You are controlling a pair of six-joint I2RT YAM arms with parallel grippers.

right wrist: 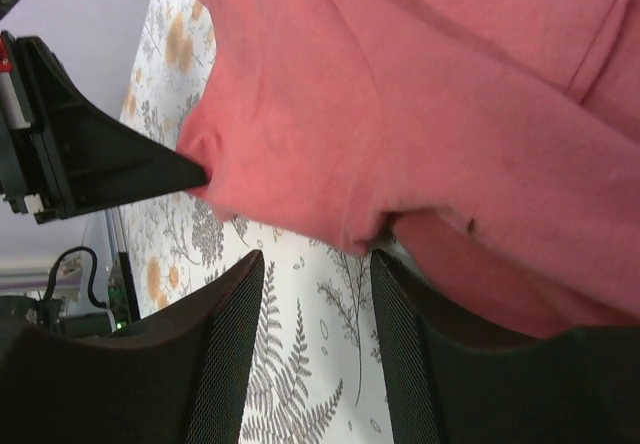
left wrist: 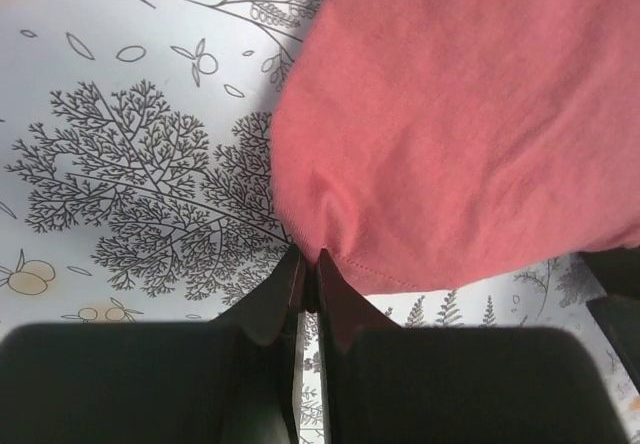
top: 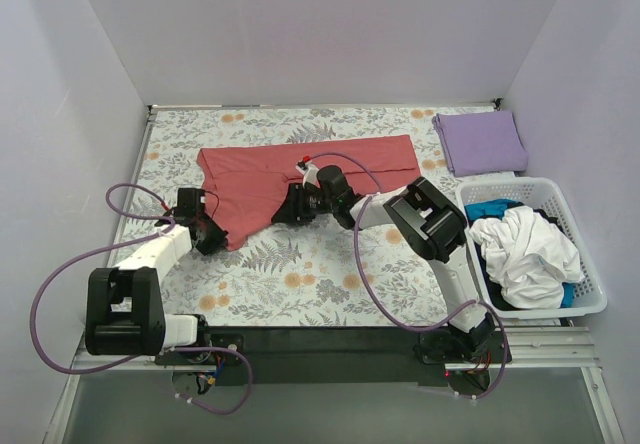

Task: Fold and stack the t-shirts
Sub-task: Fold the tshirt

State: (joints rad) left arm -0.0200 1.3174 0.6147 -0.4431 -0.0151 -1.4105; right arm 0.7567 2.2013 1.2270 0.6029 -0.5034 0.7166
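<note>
A salmon-red t-shirt (top: 300, 169) lies spread on the floral table cloth, partly folded. My left gripper (top: 213, 237) is shut on its near left hem corner (left wrist: 330, 249). My right gripper (top: 281, 214) is open just at the shirt's near edge (right wrist: 370, 234), with the cloth edge at its fingertips and nothing held. The left gripper's fingers (right wrist: 120, 164) show in the right wrist view, pinching the shirt. A lavender-purple t-shirt (top: 480, 141) lies folded at the back right.
A white slatted basket (top: 585, 284) at the right holds white and blue clothes (top: 525, 249). The floral cloth (top: 300, 274) covers the table. Purple cables loop beside both arms.
</note>
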